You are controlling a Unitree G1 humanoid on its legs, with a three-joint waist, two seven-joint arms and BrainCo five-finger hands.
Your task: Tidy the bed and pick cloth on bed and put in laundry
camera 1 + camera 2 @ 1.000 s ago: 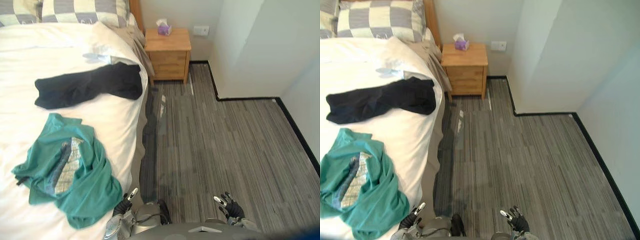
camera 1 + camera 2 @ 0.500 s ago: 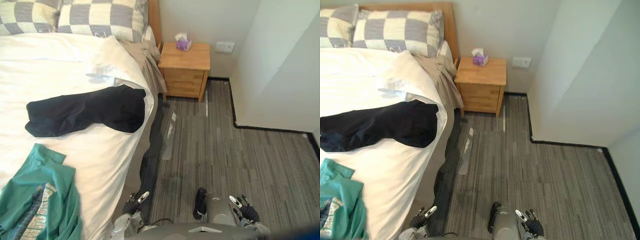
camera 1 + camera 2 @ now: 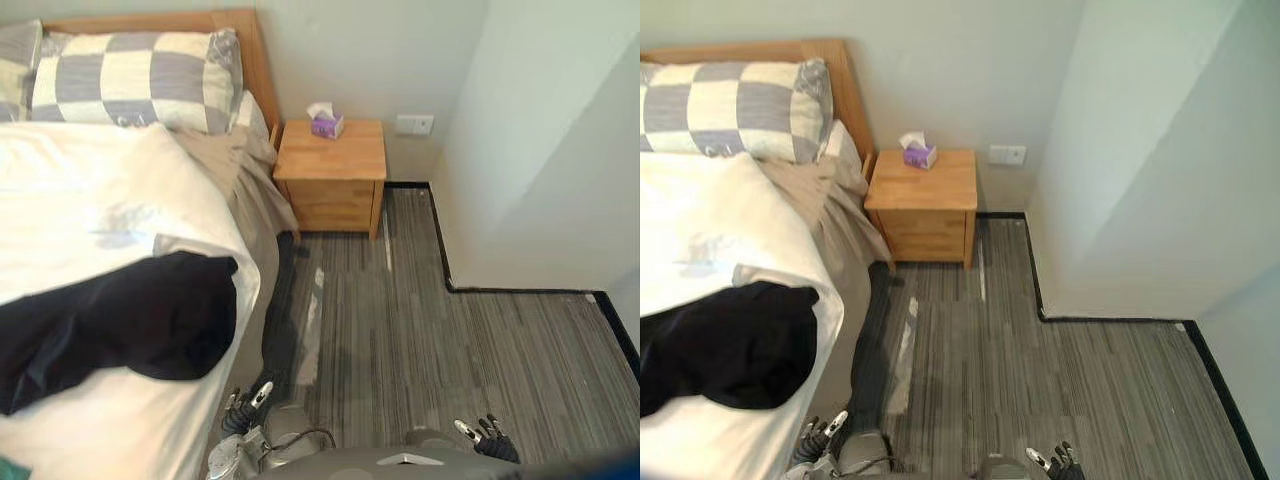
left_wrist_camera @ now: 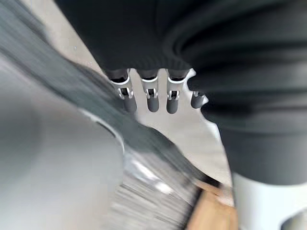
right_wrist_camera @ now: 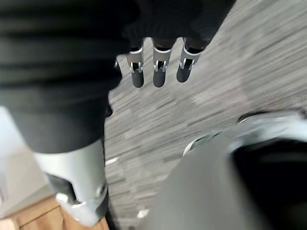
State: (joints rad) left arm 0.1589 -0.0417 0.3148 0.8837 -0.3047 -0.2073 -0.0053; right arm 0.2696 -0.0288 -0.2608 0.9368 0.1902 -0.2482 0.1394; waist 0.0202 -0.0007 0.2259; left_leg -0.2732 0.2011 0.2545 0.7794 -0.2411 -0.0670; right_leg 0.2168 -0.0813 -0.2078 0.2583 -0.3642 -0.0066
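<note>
Eye views: camera has swung toward the nightstand (image 3: 332, 170); black cloth (image 3: 110, 325) lies unmoved on the bed (image 3: 90, 190).
Left wrist: left hand (image 4: 148, 100) fingers relaxed, empty.
Right wrist: right hand (image 5: 158, 72) likewise, above the floor (image 5: 201, 110).
Pickup apparently not begun.

cloth (image 3: 110, 325): matt, soft fabric
bed (image 3: 70, 210): smooth cotton sheet
nightstand (image 3: 330, 175): pale wood, slight sheen
floor (image 3: 450, 350): rough streaked carpet

You're in bedroom: bed (image 3: 70, 190) with white sheet, checked pillows (image 3: 130, 80) against wooden headboard (image 3: 252, 60), nightstand (image 3: 332, 175) with tissue box (image 3: 324, 122) beside it, grey carpet (image 3: 450, 350).
</note>
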